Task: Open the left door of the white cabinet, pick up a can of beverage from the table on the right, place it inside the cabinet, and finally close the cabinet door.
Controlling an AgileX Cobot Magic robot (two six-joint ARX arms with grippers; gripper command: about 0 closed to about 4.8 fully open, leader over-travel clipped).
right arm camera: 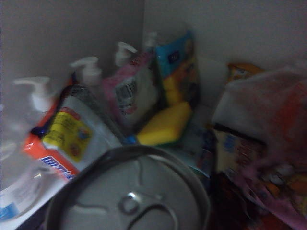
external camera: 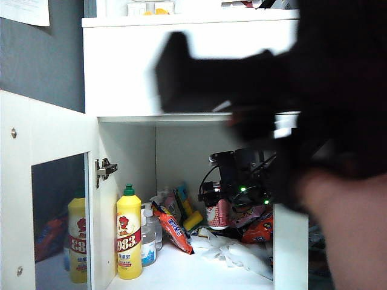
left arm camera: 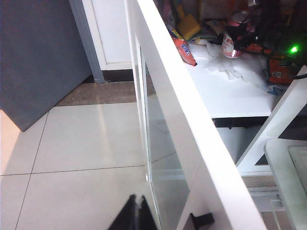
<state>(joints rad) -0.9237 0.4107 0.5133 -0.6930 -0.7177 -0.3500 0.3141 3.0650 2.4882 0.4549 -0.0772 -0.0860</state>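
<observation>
The white cabinet stands with its left door swung wide open; the door's white edge and black handle show in the left wrist view. My left gripper is shut and empty beside the door's glass, near the handle. My right gripper reaches into the cabinet, shut on the red can of beverage just above the shelf. The can's silver top shows at the bottom of the right wrist view and hides the fingers. A rounded white corner, apparently the table, lies by the cabinet's foot.
On the white shelf stand a yellow bottle, pump bottles, snack packets, a yellow sponge and crumpled white cloth. A blurred black arm and a reddish blur block the exterior view's right side.
</observation>
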